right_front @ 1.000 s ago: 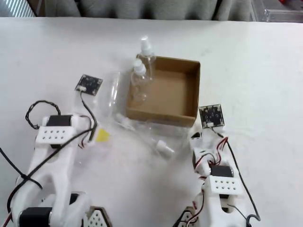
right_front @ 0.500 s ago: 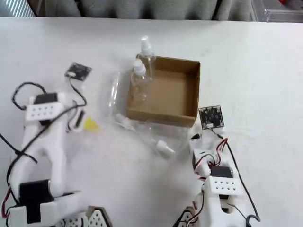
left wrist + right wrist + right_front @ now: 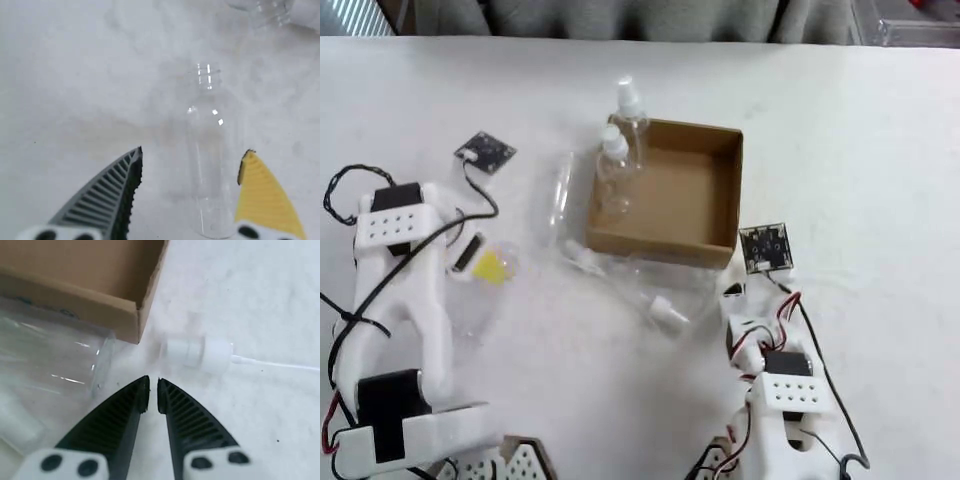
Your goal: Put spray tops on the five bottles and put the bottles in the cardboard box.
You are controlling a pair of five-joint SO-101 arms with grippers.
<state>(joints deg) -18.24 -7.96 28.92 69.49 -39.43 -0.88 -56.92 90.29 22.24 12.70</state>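
My left gripper [image 3: 190,157] is open, its grey and yellow fingers either side of a clear bottle [image 3: 210,150] that lies topless on the table. In the high view this gripper [image 3: 485,262] is left of the cardboard box [image 3: 720,190]. Two bottles with spray tops [image 3: 628,108] [image 3: 613,158] stand at the box's left wall. My right gripper [image 3: 152,385] is shut and empty, its tips just short of a loose white spray top [image 3: 200,352] near the box corner [image 3: 145,300]. Beside it lies another clear bottle [image 3: 50,365].
One more clear bottle [image 3: 560,190] lies left of the box. A white spray top [image 3: 670,312] and a second one [image 3: 582,258] lie in front of the box. Small black boards [image 3: 485,152] [image 3: 765,245] with cables sit by each arm.
My left arm has swung left, away from the box, and its gripper now sits over the lying bottle. The right arm has stayed where it was.
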